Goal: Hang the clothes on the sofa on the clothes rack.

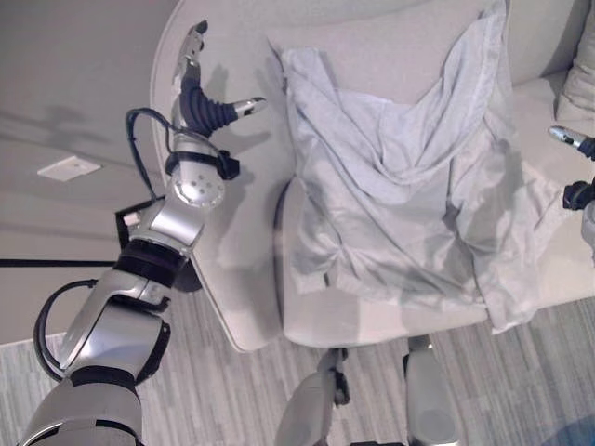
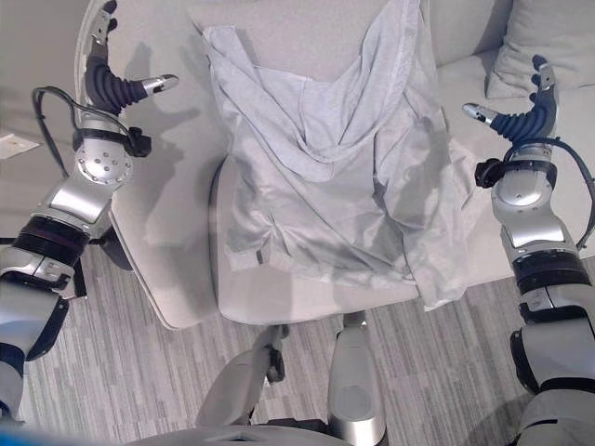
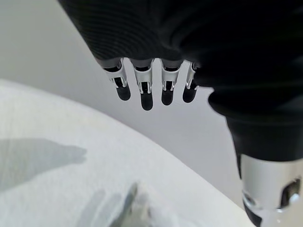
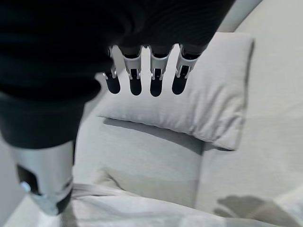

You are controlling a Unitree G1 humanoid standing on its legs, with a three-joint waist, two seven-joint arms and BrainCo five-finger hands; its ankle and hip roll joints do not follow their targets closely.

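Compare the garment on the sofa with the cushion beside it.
The garment lies crumpled and spread over the sofa seat and up its backrest; the cushion sits plump and smooth at the sofa's corner, on the robot's right. The garment is thin, folded cloth; the cushion is thick and padded. The garment covers far more area. Both are pale grey, and neither robot hand touches them.

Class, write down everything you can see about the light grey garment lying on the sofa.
The garment is pale grey, thin and soft-looking, like jersey cloth. It lies spread and crumpled over the sofa, its upper part running up the backrest and its lower part covering the seat cushion, with one corner hanging over the front edge. Deep folds form a V across its middle. The left robot hand and the right robot hand hover open at either side, apart from it.
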